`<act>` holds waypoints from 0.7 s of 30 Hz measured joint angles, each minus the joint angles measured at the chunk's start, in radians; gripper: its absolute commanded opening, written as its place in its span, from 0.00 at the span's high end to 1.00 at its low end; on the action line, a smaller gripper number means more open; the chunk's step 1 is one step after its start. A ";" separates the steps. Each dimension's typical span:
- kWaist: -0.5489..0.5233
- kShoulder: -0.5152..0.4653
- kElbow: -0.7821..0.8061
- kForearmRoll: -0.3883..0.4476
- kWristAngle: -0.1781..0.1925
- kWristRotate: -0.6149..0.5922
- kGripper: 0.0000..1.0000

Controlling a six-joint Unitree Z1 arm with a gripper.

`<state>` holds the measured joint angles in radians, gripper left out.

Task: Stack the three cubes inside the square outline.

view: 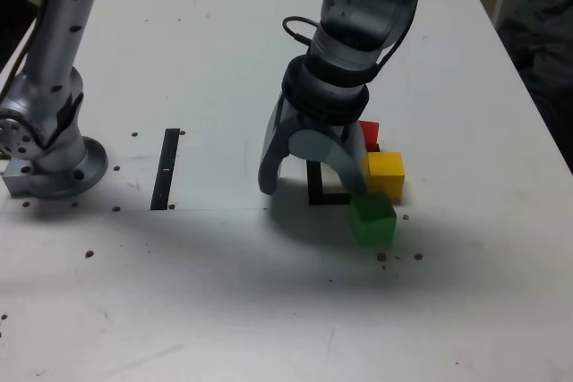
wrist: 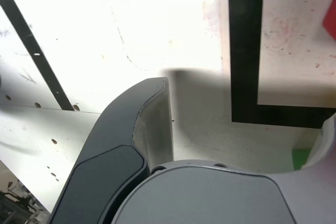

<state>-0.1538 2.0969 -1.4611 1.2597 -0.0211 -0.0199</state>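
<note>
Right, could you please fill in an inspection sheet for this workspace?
Surface: white table, dark specks and scuffs.
Square outline: black frame, white centre, partly hidden by the gripper in the exterior view.
Red cube: mostly hidden behind the gripper.
Yellow cube: between red and green in the exterior view, at the outline's right side.
Green cube: nearest the exterior camera; no stack seen.
Clutter: nothing seen; a straight black strip marks the table.
Gripper: open, nothing seen held.
Cables: black loop on the arm.
Surroundings: dark areas beyond the table.
</note>
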 measured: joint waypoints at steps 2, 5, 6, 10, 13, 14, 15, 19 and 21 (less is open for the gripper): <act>0.004 0.005 -0.003 -0.011 0.000 0.007 0.01; 0.009 0.015 -0.020 -0.017 -0.001 0.017 0.01; 0.009 0.017 -0.027 -0.018 -0.002 0.019 0.01; 0.010 0.033 -0.057 -0.018 -0.006 0.026 0.00; 0.010 0.042 -0.073 -0.015 -0.011 0.028 0.00; 0.010 0.045 -0.076 -0.013 -0.011 0.029 0.01; 0.010 0.047 -0.080 -0.011 -0.011 0.029 0.01; 0.010 0.048 -0.095 0.018 -0.003 0.030 0.01; 0.010 0.041 -0.101 0.061 0.019 0.025 0.01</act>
<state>-0.1435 2.1383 -1.5622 1.3202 -0.0017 0.0047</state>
